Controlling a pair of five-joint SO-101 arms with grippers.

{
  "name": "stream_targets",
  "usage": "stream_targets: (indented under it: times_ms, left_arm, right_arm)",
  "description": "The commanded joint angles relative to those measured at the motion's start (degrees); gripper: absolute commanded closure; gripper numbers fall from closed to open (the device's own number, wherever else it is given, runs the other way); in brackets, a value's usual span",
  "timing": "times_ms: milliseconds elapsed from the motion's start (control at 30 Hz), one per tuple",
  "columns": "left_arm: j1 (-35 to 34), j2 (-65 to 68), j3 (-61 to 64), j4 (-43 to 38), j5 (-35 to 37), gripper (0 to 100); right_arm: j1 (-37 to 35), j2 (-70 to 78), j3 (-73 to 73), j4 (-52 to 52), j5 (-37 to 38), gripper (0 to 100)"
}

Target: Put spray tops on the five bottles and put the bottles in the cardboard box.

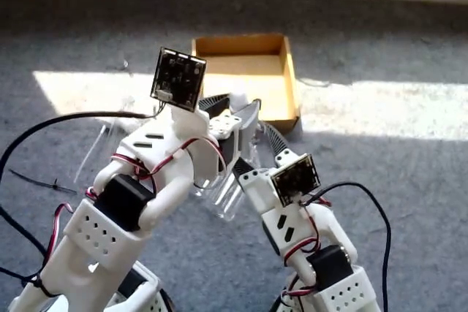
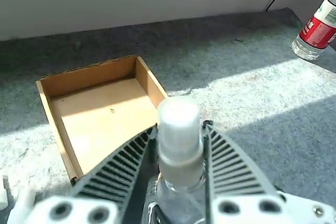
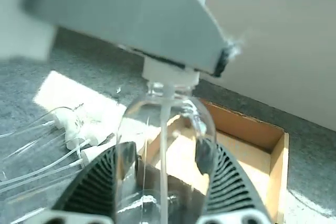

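Observation:
A clear bottle [image 3: 165, 124] is held up between the two arms above the grey carpet. My right gripper [image 3: 165, 153] is shut on the bottle's body. My left gripper [image 2: 179, 132] is shut on the white spray top [image 2: 178, 121], which sits in the bottle's neck with its tube running down inside. In the high view the bottle [image 1: 230, 195] hangs tilted between the left gripper [image 1: 240, 116] and the right gripper [image 1: 252, 158]. The cardboard box [image 1: 245, 71] lies just beyond them, with nothing in it.
Several loose spray tops [image 3: 79, 129] with long thin tubes lie on the sunlit carpet on the left arm's side [image 1: 95, 144]. A water bottle with a red label [image 2: 317, 24] stands far off. Black cables [image 1: 44, 126] trail beside the arms.

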Motion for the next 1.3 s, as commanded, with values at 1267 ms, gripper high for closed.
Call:
stream_targets:
  times_ms: [1267]
  left_arm:
    - [-29.8, 0.3, -10.4, 32.2, -19.3, 72]
  right_arm:
    - [11.7, -5.3, -0.4, -1.1, -0.4, 99.5]
